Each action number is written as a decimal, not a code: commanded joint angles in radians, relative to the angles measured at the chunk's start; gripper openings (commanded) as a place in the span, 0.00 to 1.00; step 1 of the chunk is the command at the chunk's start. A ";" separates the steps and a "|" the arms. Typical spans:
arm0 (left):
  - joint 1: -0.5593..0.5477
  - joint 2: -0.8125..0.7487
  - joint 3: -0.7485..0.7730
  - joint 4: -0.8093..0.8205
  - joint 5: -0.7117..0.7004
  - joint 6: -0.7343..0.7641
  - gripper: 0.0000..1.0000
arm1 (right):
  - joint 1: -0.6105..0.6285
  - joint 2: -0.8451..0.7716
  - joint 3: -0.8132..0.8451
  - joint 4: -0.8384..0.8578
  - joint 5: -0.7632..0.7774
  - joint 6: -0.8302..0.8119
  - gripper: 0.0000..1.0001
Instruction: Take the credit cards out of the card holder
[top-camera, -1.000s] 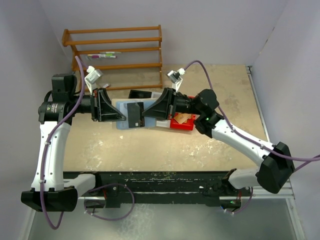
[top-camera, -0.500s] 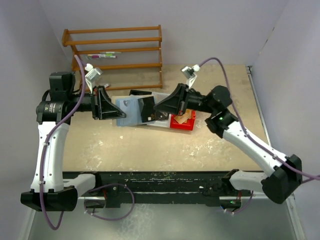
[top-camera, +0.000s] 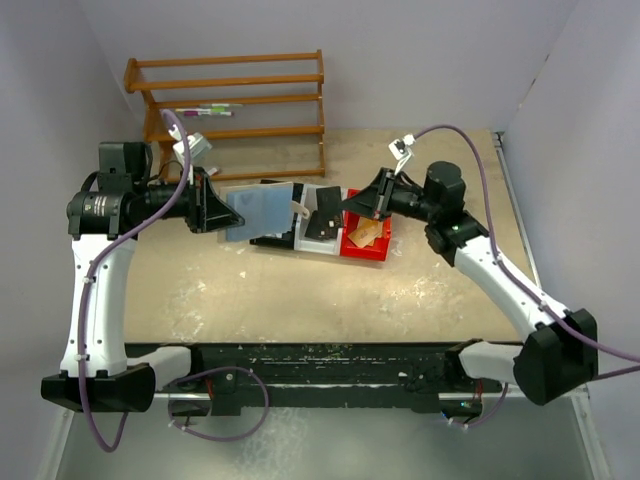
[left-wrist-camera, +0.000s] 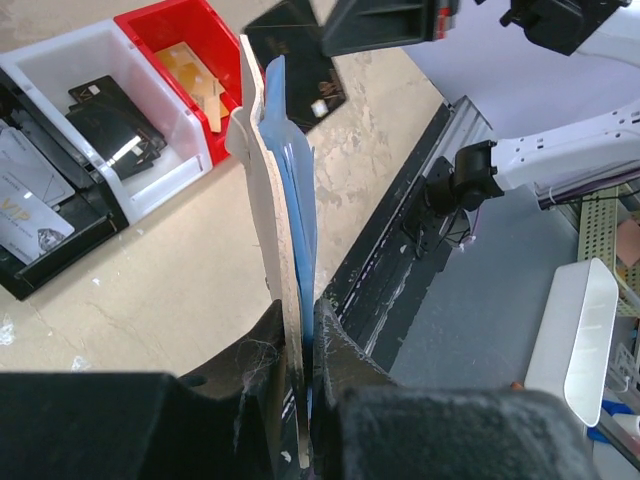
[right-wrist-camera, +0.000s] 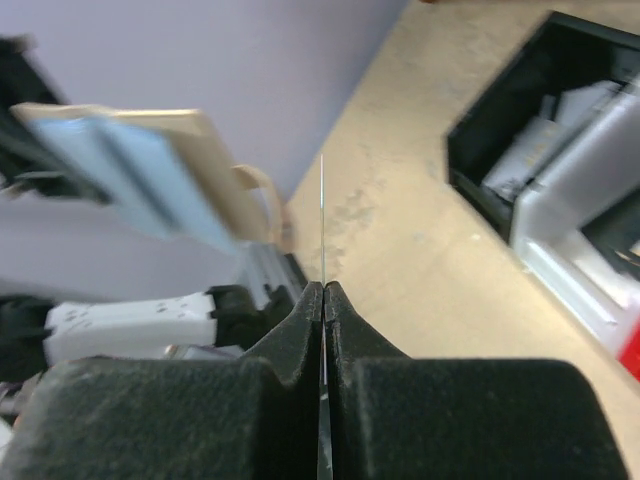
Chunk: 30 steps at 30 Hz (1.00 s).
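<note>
The tan folding card holder (top-camera: 262, 210) with blue-grey sleeves is clamped in the left gripper (top-camera: 226, 208), centre-left; a thin dark card (top-camera: 322, 222), pinched by the right gripper (top-camera: 346, 205), is held just right of it, apart.

Overhead camera, two wrist close-ups, bins (top-camera: 362, 252) shared

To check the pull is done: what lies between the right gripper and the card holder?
Only the dark credit card that the right gripper pinches, outside the card holder; the top view shows it.
</note>
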<state>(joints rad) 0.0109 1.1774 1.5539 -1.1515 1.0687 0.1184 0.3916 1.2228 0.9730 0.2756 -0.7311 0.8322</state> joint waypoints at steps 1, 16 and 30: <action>-0.002 -0.014 0.041 -0.020 0.020 0.054 0.00 | -0.004 0.083 0.022 -0.090 0.150 -0.099 0.00; -0.002 -0.016 0.054 -0.082 0.152 0.081 0.00 | 0.089 0.543 0.245 -0.085 0.574 -0.060 0.00; -0.002 -0.012 0.064 -0.124 0.140 0.120 0.00 | 0.180 0.707 0.344 -0.133 0.749 -0.036 0.00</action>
<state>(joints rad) 0.0109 1.1778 1.5692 -1.2678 1.1740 0.2031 0.5564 1.9194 1.2560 0.1566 -0.0597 0.7933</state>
